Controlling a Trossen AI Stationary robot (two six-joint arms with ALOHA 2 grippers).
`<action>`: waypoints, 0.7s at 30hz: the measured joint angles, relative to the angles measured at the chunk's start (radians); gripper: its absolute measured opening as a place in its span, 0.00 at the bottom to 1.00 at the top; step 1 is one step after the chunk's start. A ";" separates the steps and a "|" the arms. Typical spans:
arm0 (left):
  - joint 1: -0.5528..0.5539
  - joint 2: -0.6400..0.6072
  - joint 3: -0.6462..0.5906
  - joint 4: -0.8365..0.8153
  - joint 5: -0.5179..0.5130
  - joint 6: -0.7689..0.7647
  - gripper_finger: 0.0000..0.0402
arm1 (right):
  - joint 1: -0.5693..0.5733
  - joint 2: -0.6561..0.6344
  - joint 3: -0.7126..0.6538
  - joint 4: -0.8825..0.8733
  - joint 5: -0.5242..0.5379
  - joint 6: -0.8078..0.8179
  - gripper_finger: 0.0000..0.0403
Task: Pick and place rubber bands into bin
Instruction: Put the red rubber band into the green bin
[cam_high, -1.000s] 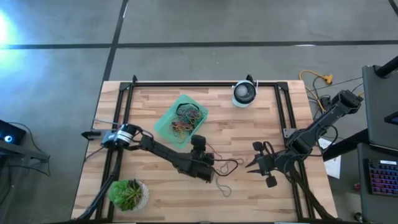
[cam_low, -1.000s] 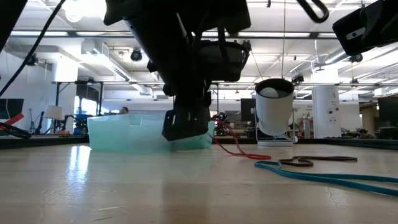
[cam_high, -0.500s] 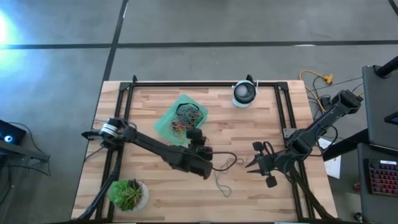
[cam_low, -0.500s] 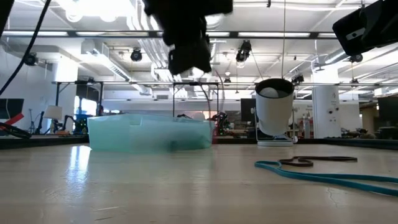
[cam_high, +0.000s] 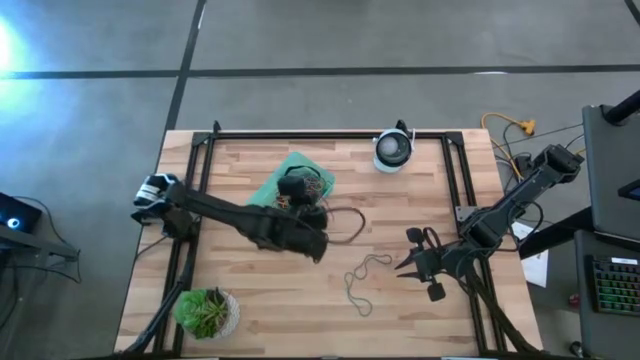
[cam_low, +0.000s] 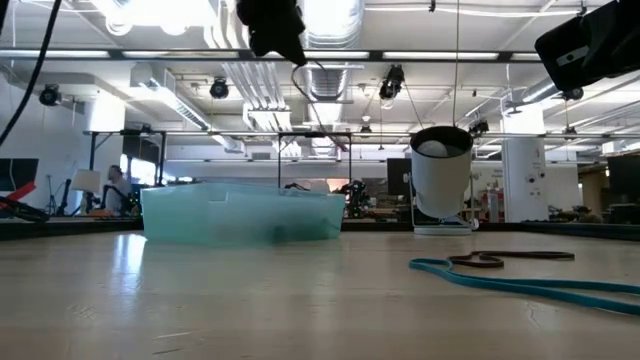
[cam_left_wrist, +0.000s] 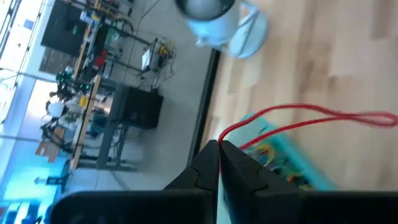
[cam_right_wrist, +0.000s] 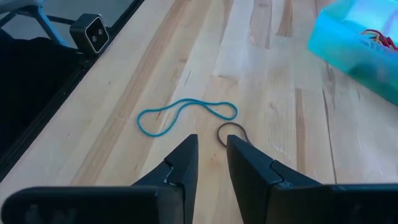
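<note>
A long red rubber band (cam_left_wrist: 298, 121) hangs stretched from the left end effector (cam_left_wrist: 219, 151), its loop trailing sideways past the bin (cam_high: 290, 190) just below. The left arm reaches across the worktop (cam_high: 400, 230), tips clenched on the band above the bin. The right end effector (cam_right_wrist: 211, 158) hovers slightly parted, grasping nothing, just short of a teal band (cam_right_wrist: 186, 115) and a small dark band (cam_right_wrist: 231, 134).
</note>
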 joint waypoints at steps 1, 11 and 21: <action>0.011 -0.012 -0.002 -0.020 0.000 -0.002 0.00 | 0.000 0.000 0.000 -0.001 0.000 0.000 0.20; 0.137 -0.037 -0.081 -0.077 0.107 -0.002 0.00 | 0.000 0.000 -0.002 0.004 0.000 0.000 0.22; 0.289 -0.037 -0.210 -0.074 0.272 -0.073 0.00 | -0.001 0.000 -0.003 0.005 0.000 -0.004 0.21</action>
